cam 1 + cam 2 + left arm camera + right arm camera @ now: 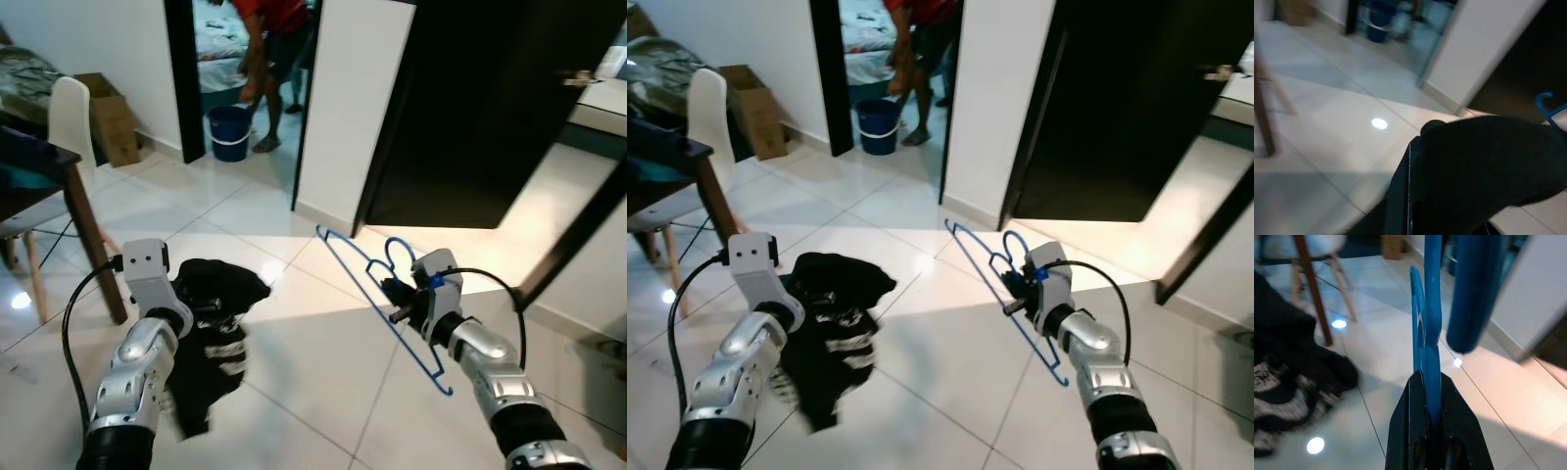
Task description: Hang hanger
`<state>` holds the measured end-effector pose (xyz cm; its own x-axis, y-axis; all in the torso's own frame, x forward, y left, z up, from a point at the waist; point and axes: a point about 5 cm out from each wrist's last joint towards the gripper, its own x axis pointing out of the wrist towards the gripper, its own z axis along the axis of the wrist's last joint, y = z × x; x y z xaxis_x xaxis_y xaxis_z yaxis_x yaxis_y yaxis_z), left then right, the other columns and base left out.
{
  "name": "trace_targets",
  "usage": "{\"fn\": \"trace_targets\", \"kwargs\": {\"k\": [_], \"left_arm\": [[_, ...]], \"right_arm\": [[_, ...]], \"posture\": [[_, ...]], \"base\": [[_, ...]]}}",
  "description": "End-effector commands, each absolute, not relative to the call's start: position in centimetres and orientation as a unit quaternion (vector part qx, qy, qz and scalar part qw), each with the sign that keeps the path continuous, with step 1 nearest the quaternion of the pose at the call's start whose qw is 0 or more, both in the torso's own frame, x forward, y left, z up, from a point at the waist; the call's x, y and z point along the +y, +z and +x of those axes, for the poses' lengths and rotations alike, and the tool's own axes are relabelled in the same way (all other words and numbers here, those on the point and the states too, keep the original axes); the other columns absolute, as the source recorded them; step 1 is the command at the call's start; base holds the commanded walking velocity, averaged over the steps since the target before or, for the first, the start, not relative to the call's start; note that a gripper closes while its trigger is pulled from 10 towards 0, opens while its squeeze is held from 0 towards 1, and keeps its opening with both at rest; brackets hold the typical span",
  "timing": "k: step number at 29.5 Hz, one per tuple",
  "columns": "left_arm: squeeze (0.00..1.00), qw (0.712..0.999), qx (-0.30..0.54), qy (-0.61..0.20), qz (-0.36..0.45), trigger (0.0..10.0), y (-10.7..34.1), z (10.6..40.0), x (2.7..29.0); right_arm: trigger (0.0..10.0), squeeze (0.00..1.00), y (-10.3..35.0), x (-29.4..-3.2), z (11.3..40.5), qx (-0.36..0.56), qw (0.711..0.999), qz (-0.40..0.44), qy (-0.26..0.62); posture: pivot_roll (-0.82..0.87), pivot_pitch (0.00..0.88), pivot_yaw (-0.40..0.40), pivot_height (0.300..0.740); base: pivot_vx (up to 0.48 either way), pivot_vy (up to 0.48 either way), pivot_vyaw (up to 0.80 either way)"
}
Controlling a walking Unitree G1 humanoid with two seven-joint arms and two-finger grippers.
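My right gripper [400, 300] is raised over the tiled floor and shut on a blue wire hanger [364, 284], which slants from far left to near right with its hook [1017, 243] pointing up. In the right wrist view the blue hanger [1426, 333] is pinched between the black fingers [1408, 431]. My left gripper [192, 305] holds up a black garment with a white pattern [214, 338], which droops toward the floor. That cloth [1488, 171] covers most of the left fingers [1400, 196]. Garment and hanger are apart.
A person [266, 39] bends over a blue bucket [229, 132] in the far doorway. A dark wooden table [44, 166], a white chair [69, 113] and a cardboard box [113, 122] stand on the left. A white wall end [348, 108] and a dark door [470, 108] rise ahead.
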<state>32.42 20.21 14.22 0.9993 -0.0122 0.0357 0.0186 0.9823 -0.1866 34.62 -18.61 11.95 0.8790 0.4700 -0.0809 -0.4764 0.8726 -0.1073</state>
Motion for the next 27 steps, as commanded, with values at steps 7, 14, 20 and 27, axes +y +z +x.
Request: {"fn": "trace_targets", "kwargs": {"k": [7,14,20,27], "left_arm": [[0.00,0.991,-0.124,-0.011,-0.057,10.0,19.9,32.7,20.3],[0.00,0.985,-0.164,-0.019,-0.041,10.0,22.8,32.9,20.2],[0.00,0.978,-0.204,-0.029,-0.029,10.0,25.6,33.2,20.4],[0.00,0.965,-0.253,-0.066,-0.010,10.0,29.8,34.2,20.4]], "right_arm": [[10.0,0.00,11.9,-18.9,34.3,0.019,0.967,-0.062,0.246],[10.0,0.00,11.9,-18.8,34.3,0.018,0.967,-0.061,0.247],[10.0,0.00,11.8,-18.8,34.3,0.021,0.968,-0.058,0.243],[10.0,0.00,11.7,-19.0,34.5,0.029,0.972,-0.040,0.228]], "posture": [[0.03,0.049,-0.122,0.740],[0.03,0.052,-0.116,0.740],[0.03,0.050,-0.112,0.740],[0.04,0.044,-0.103,0.740]], "base": [[0.480,0.000,0.78],[0.480,0.000,0.78],[0.480,0.000,0.73],[0.480,0.000,-0.23]]}}
